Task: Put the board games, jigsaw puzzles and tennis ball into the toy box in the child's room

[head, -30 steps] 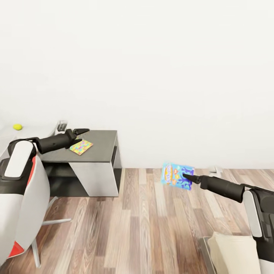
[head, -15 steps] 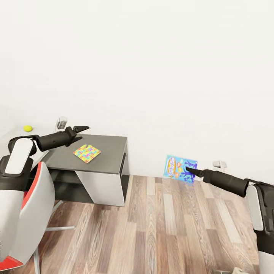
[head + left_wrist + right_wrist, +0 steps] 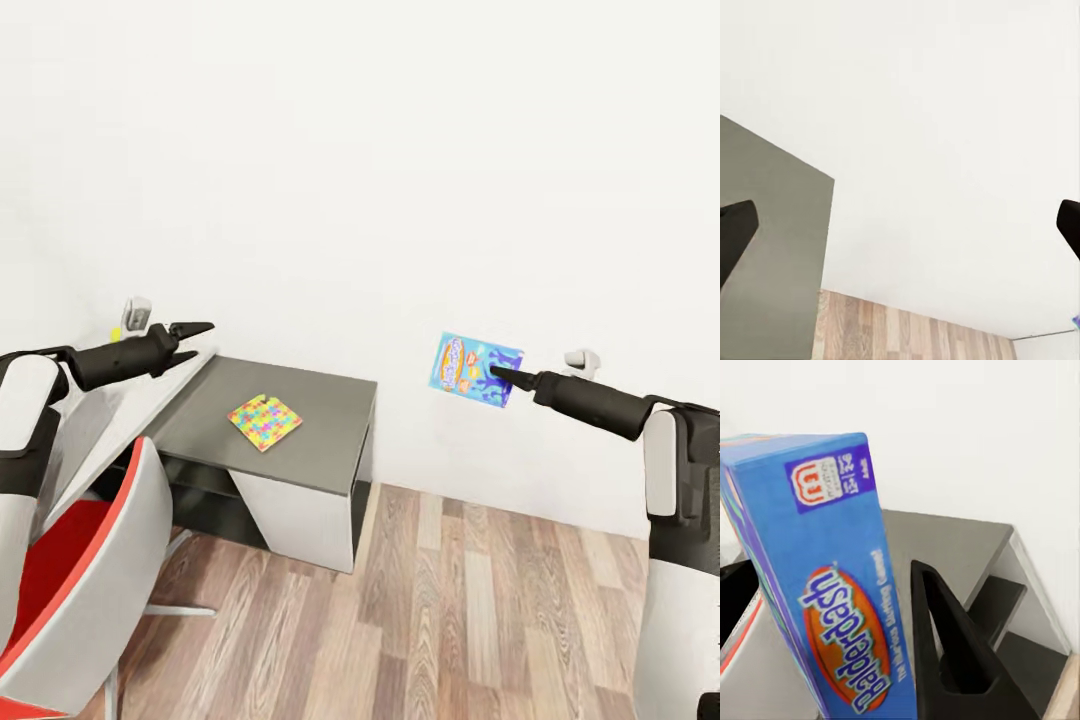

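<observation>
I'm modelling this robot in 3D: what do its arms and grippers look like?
Both arms have glossy white shell segments with dark grey joints, narrowing to matte black cylindrical forearms. The left gripper and right gripper each end in two slim, black, pointed, wedge-shaped fingers. No cables or markings are visible.

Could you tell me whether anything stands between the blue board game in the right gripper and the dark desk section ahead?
Nothing visible does. The right gripper holds the blue board game up in open air in front of the white wall, and only bare wood floor lies between it and the dark desk section, where a jigsaw puzzle lies.
</observation>
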### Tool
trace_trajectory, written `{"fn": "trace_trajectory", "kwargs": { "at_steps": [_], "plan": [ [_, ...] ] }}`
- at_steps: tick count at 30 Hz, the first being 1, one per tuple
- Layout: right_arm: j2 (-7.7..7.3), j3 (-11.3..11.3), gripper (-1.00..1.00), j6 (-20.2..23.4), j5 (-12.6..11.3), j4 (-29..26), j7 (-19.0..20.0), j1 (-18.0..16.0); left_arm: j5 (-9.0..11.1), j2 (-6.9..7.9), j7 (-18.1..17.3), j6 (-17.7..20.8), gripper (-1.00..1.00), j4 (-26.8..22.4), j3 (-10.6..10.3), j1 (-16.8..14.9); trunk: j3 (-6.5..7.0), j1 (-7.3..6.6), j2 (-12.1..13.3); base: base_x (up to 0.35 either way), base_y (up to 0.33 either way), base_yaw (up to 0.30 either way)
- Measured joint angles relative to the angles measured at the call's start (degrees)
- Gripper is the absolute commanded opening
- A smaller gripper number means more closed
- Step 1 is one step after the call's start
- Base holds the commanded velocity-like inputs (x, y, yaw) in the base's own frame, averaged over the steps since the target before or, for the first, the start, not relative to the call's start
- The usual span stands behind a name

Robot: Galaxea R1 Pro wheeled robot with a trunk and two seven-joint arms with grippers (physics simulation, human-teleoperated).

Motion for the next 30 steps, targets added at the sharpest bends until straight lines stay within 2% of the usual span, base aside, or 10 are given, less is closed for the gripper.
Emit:
{"fn": "trace_trajectory", "kwargs": {
  "at_steps": [5, 12, 18, 19, 24, 30],
  "plan": [
    [0.56, 0.4, -1.00, 0.1, 0.0, 3.3, 0.0, -3.5, 3.8, 1.97, -0.4, 0.0, 1.00, -0.9, 0.0, 0.4, -0.09, 0.02, 0.0, 0.184, 0.000, 0.279],
    [2.56, 1.9, -1.00, 0.0, 0.3, 6.0, -1.9, -6.5, 5.7, 3.23, -0.5, 0.0, 1.00, -2.3, 0.2, 2.1, -0.25, 0.03, 0.0, 0.063, 0.000, 0.279],
    [5.51, 4.9, -1.00, 0.0, 0.3, 6.7, -6.4, -8.3, 7.2, 4.10, -0.5, 0.1, 1.00, -3.4, 2.3, 4.5, -0.41, 0.04, 0.0, 0.015, 0.000, 0.279],
    [5.52, 5.0, -1.00, 0.0, 0.4, 6.7, -6.4, -8.3, 7.2, 4.11, -0.5, 0.1, 1.00, -3.4, 2.4, 4.5, -0.44, 0.03, 0.0, 0.008, 0.000, 0.279],
    [8.66, 6.5, -1.00, 0.0, 0.2, 6.9, -8.7, -9.5, 9.2, 5.19, -0.1, 0.3, 1.00, -5.1, 3.9, 6.7, -0.57, 0.03, 0.0, 0.004, 0.000, 0.279],
    [10.82, 7.7, -1.00, 0.0, 0.3, 7.7, -10.5, -11.3, 9.8, 6.59, 3.4, 0.3, 1.00, -10.1, 6.8, 9.8, -0.74, 0.03, 0.0, 0.001, 0.000, 0.276]
  ]
}}
